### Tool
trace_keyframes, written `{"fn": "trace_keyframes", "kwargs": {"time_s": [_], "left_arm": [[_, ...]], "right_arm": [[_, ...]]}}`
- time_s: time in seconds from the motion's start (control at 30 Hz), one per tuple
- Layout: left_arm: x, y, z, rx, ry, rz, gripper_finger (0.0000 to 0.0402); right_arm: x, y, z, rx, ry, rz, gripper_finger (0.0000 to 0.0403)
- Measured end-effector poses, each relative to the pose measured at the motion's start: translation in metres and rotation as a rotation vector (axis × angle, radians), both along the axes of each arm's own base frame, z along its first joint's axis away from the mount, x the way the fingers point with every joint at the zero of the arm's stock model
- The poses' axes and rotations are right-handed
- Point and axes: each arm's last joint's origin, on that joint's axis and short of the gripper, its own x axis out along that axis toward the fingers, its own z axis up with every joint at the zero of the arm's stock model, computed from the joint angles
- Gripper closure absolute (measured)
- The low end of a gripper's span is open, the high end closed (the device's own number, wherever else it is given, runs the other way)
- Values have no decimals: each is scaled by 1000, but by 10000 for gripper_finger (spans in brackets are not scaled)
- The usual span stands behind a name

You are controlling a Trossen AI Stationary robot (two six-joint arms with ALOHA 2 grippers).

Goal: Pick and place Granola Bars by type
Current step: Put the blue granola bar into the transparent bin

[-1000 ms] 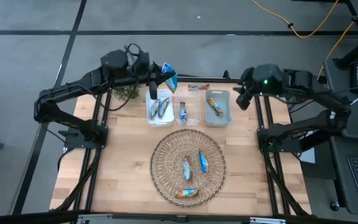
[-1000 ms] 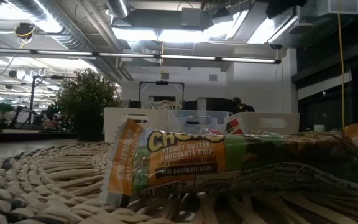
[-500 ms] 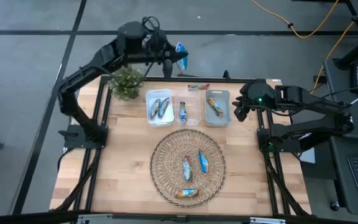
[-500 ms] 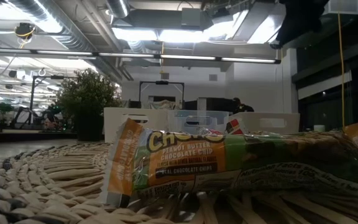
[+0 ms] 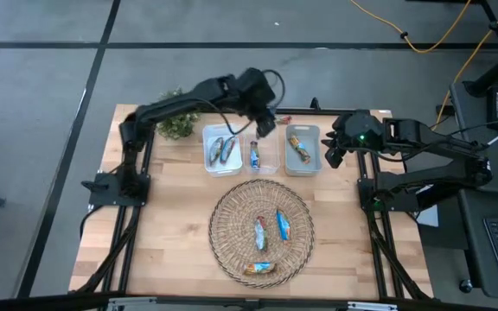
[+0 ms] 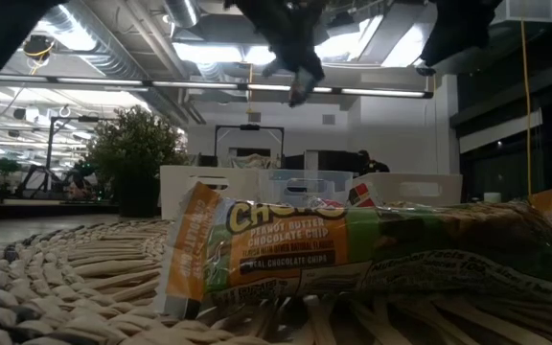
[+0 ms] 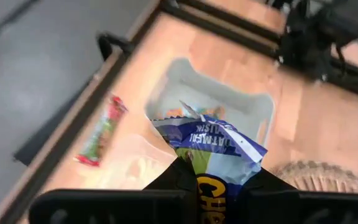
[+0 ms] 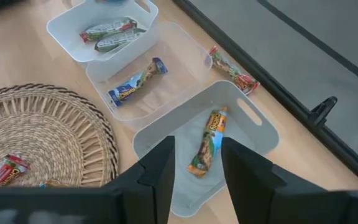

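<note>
The left tool (image 5: 264, 123) is hanging over the far half of the table (image 5: 180, 233), above the middle bin (image 5: 262, 154), and it is pinching a blue-wrapped granola bar (image 7: 211, 144) between its pressed-together fingers (image 7: 166, 183). In the left wrist view the crumpled blue wrapper is sticking up past the fingers, with the right-hand bin lying beyond it.

The right tool (image 8: 196, 158) is waiting just beside the right-hand bin, over the table's right edge, with its fingers (image 8: 160, 167) standing apart and gripping nothing.

The three plastic bins are sitting in a row along the far side. The left bin (image 5: 220, 149) is holding two bars with greenish wrappers (image 8: 112, 34), lying side by side. The middle bin is holding one blue bar (image 8: 137, 81). The right-hand bin is holding one orange-brown bar (image 8: 207, 143). A red-and-green bar (image 8: 232, 70) is lying on the bare table behind the bins, close to the far edge.

The round wicker tray (image 5: 232, 246) is sitting in the middle of the table, nearer than the bins, and it is carrying three more bars: two bluish ones (image 5: 281, 225) near its centre and an orange one (image 5: 259, 269) at its near rim. In the low view that peanut butter chocolate chip bar (image 6: 353, 254) is filling the foreground. A small potted plant (image 5: 176, 126) is standing at the far left corner.
</note>
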Motion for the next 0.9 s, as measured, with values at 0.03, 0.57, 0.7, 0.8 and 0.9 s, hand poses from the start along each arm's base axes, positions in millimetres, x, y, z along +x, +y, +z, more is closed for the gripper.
{"fn": "trace_keyframes", "kwargs": {"time_s": [0.03, 0.57, 0.7, 0.8, 0.9], "left_arm": [[5, 2, -8, -12, 14, -6, 377], [13, 17, -44, -54, 143, -44, 341], [12, 17, -44, -68, 136, -80, 299], [11, 15, -45, -98, 140, -86, 258], [7, 9, -43, -154, 161, -94, 221]], "right_arm": [[0, 0, 0, -3, 1, 3, 270], [0, 0, 0, -19, 12, 21, 270], [0, 0, 0, -21, 13, 24, 270], [0, 0, 0, -29, 19, 33, 270], [0, 0, 0, -36, 24, 42, 270]]}}
